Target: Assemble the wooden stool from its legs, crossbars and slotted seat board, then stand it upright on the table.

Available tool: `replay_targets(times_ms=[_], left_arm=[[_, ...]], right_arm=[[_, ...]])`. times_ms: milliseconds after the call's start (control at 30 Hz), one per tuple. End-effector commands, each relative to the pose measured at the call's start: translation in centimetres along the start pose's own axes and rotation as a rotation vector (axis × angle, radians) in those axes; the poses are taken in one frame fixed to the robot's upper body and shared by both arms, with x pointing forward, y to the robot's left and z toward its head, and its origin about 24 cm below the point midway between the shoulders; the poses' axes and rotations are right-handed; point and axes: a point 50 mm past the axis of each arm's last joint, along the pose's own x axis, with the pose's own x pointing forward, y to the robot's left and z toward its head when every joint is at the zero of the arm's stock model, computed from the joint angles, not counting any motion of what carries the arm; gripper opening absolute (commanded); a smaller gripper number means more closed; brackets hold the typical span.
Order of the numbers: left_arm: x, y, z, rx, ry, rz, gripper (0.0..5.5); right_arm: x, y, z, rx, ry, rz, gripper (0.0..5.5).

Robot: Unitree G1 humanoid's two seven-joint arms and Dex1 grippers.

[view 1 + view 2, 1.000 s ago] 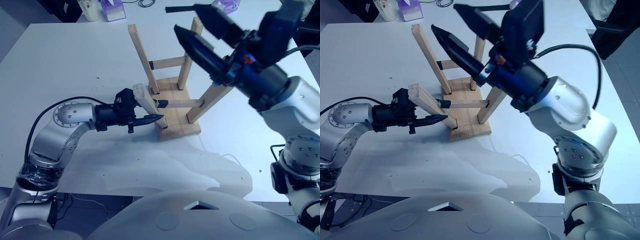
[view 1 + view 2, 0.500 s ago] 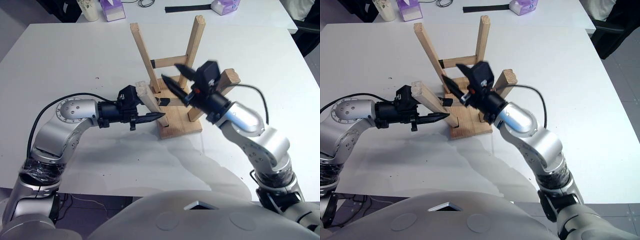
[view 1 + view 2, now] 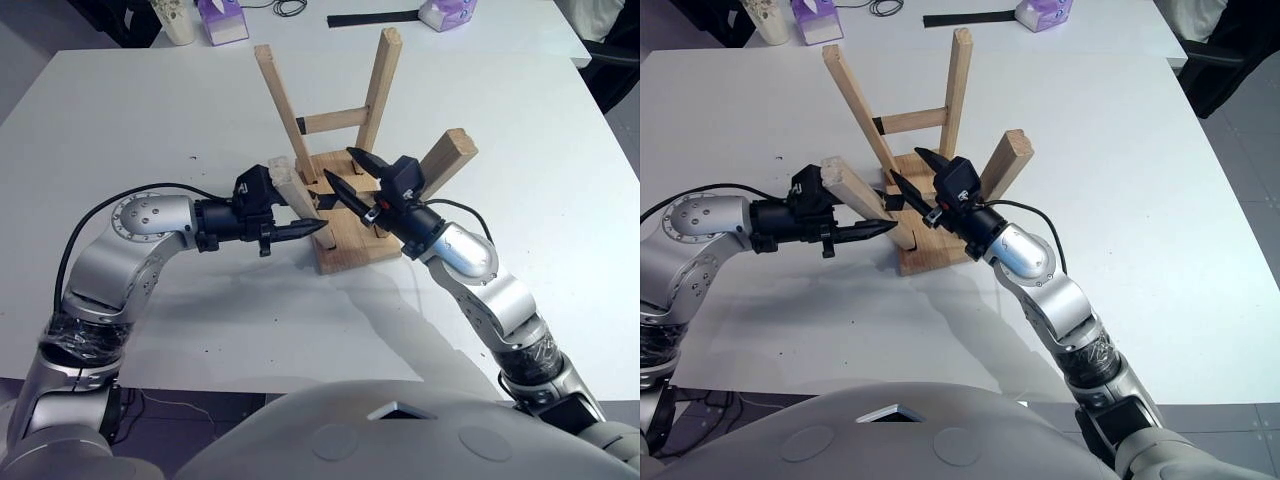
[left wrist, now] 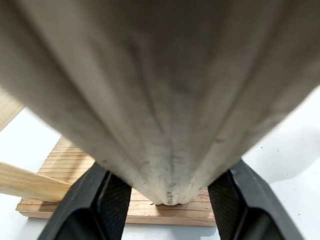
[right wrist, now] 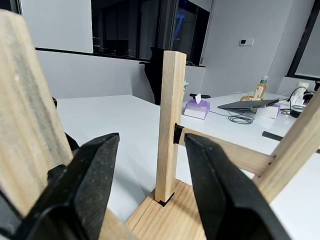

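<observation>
Stool (image 3: 350, 250) (legs up) on white table (image 3: 130, 110), tissue box (image 3: 225, 18) behind.

Broad white table (image 3: 120, 110). Beyond its far edge, a patterned cup (image 3: 178, 16), purple tissue boxes (image 3: 226, 18) and a black strip (image 3: 370, 18). Black chair (image 3: 615, 58) at right, over grey floor (image 3: 1240, 150). Farther behind, dark windows (image 5: 125, 30) and grey wall (image 5: 240, 30).

The seat board (image 3: 352, 256) lies on the table (image 3: 130, 110), legs (image 3: 380, 75) sticking up. The left gripper (image 3: 315, 220), left of it, holds the near leg (image 3: 290, 190). The right gripper (image 3: 340, 167) seems to be between the legs.
</observation>
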Motion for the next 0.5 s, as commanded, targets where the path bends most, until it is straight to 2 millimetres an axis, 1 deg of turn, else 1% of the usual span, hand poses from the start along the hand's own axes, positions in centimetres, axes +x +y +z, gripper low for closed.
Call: replay_targets(times_ms=[33, 100, 200, 267, 300, 367, 400, 433, 467, 500], left_arm=[[0.0, 0.4, 0.1, 0.058, 0.084, 0.034, 2.03], [0.1, 0.2, -0.3, 0.053, 0.091, 0.033, 2.03], [0.1, 0.0, -0.8, 0.041, 0.105, 0.037, 2.03], [0.2, 0.0, -1.0, 0.038, 0.109, 0.039, 2.03], [0.2, 0.0, -1.0, 0.037, 0.110, 0.041, 2.03], [0.3, 0.0, -1.1, 0.037, 0.109, 0.041, 2.03], [0.4, -0.1, -1.0, 0.036, 0.108, 0.042, 2.03], [0.4, -0.1, -1.0, 0.036, 0.107, 0.042, 2.03], [0.5, -0.1, -1.0, 0.036, 0.105, 0.042, 2.03], [0.5, -0.1, -1.0, 0.036, 0.104, 0.041, 2.03]], right_arm=[[-3.6, 0.4, -7.9, 0.028, 0.473, 0.058, 2.42], [-2.8, -0.5, -5.9, 0.033, 0.375, 0.043, 2.42], [-1.1, -2.0, -1.7, 0.031, 0.194, 0.010, 2.42], [-0.1, -2.9, 1.5, 0.020, 0.073, -0.013, 2.42], [0.5, -3.2, 3.6, 0.005, -0.005, -0.018, 2.42], [1.2, -3.6, 6.8, -0.007, -0.130, -0.032, 2.42], [1.4, -3.5, 7.6, -0.004, -0.161, -0.027, 2.42], [1.5, -3.2, 7.7, 0.007, -0.162, -0.013, 2.42], [1.6, -2.8, 6.9, 0.017, -0.127, 0.011, 2.42], [1.6, -2.3, 5.4, 0.020, -0.057, 0.032, 2.42]])
